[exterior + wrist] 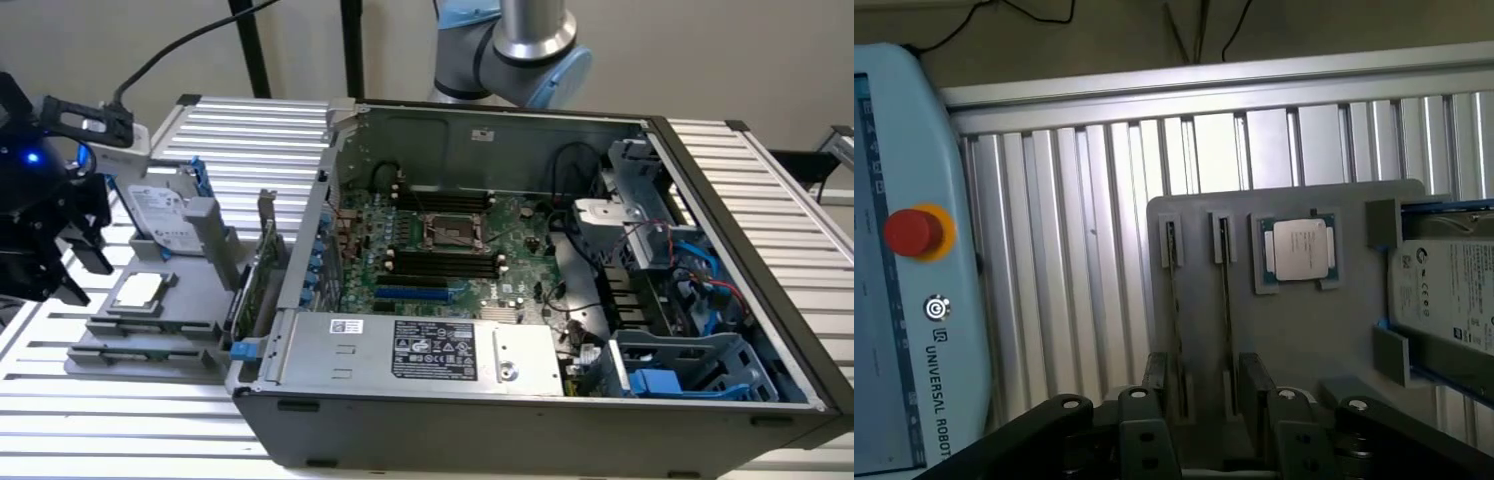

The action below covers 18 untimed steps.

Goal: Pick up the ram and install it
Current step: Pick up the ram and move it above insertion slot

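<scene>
Two thin ram sticks stand on edge in the slots of a grey holder plate (1334,340): one ram stick (1174,310) and a second (1226,310) beside it. My gripper (1204,400) hovers over their near ends, open, its black fingers (1156,380) apart and holding nothing. In the exterior view my gripper (78,268) hangs at the far left above the grey holder (134,345). The open computer case (534,400) lies at centre, its motherboard showing black memory slots (434,265).
A processor chip (1297,250) and a silver hard drive in a blue frame (1454,290) sit on the same holder. An expansion card (256,270) stands between holder and case. A teach pendant with a red stop button (912,230) lies on the slatted table.
</scene>
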Available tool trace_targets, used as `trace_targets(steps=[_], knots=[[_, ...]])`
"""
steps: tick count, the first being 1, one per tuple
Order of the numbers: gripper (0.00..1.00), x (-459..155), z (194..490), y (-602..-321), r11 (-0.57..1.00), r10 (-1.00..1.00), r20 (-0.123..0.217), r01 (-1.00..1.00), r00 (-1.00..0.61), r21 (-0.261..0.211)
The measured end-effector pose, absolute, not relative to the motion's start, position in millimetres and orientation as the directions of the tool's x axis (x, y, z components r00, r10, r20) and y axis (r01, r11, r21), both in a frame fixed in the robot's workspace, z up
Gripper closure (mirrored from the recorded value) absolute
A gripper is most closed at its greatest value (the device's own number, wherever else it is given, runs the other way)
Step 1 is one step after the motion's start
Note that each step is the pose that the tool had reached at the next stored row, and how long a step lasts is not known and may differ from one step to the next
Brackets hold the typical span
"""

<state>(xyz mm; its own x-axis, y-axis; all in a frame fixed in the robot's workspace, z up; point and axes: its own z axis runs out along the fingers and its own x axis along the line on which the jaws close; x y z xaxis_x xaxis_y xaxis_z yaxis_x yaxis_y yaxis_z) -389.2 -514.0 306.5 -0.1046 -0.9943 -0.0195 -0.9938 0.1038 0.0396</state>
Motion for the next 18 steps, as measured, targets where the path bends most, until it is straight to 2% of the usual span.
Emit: trace_targets(steps=[18], knots=[[0.58,-389,274,-515,0.100,-0.995,-0.020,-0.994,-0.101,0.039]])
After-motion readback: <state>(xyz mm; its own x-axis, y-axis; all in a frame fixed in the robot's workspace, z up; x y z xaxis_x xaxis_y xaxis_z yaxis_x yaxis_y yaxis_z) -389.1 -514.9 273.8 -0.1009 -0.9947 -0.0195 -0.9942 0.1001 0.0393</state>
